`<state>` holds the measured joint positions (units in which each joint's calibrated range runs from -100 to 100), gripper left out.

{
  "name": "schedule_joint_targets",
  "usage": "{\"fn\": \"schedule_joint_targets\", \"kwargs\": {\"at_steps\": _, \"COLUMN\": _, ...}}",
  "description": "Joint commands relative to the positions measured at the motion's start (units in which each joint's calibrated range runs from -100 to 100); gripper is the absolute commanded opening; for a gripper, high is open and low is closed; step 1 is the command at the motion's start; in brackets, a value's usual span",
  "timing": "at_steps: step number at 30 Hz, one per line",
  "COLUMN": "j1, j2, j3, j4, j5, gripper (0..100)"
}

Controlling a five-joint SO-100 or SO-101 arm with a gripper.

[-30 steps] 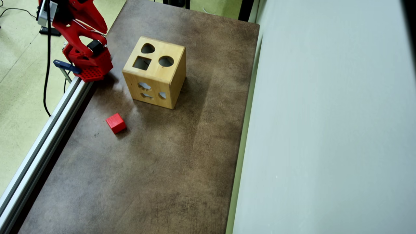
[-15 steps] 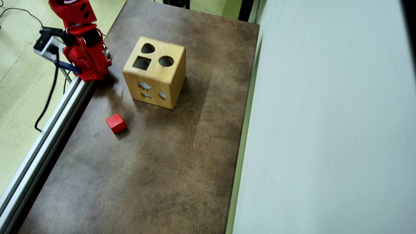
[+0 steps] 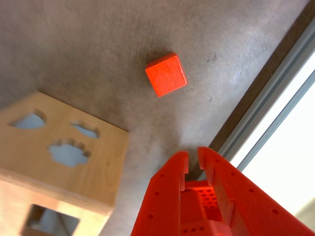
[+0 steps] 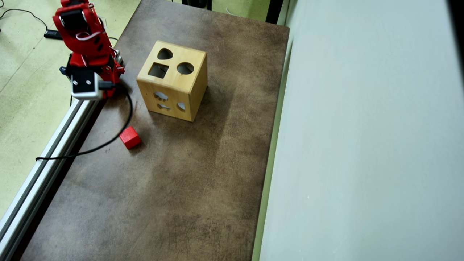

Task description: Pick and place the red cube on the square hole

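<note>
We find no readable text, label, brand, number or sign in either view. The wooden box (image 4: 173, 81) carries only cut-out shapes on its faces, no lettering. The red cube (image 4: 129, 137) has plain faces in both views. The red arm parts and the white module on the arm (image 4: 85, 85) show screws and holes in the overhead view, but no marking we can read. The brown table surface (image 4: 188, 188) and the aluminium rail (image 4: 43, 163) beside it bear no writing either.
</note>
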<state>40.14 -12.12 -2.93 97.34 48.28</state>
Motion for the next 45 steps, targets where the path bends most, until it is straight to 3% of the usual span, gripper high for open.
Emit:
{"fn": "schedule_joint_targets", "kwargs": {"at_steps": 1, "j1": -0.46, "j2": 1.21, "j3": -0.29, "j4": 0.41, "j5": 2.78, "gripper": 5}}
{"fn": "schedule_joint_targets", "kwargs": {"at_steps": 16, "j1": -0.54, "j2": 3.41, "j3": -0.29, "j4": 0.41, "j5": 2.44, "gripper": 7}}
{"fn": "schedule_joint_targets", "kwargs": {"at_steps": 25, "j1": 0.35, "j2": 3.92, "j3": -0.2, "j4": -4.49, "j5": 2.88, "gripper": 45}}
{"fn": "schedule_joint_targets", "kwargs": {"at_steps": 29, "j1": 0.35, "j2": 4.01, "j3": -0.2, "j4": -7.31, "j5": 2.93, "gripper": 53}}
{"fn": "schedule_joint_targets", "kwargs": {"at_steps": 39, "j1": 0.28, "j2": 4.35, "j3": -0.11, "j4": -7.55, "j5": 3.32, "gripper": 53}}
{"fn": "schedule_joint_targets", "kwargs": {"at_steps": 45, "j1": 1.02, "j2": 7.66, "j3": -0.2, "j4": -7.87, "j5": 9.52, "gripper": 48}}
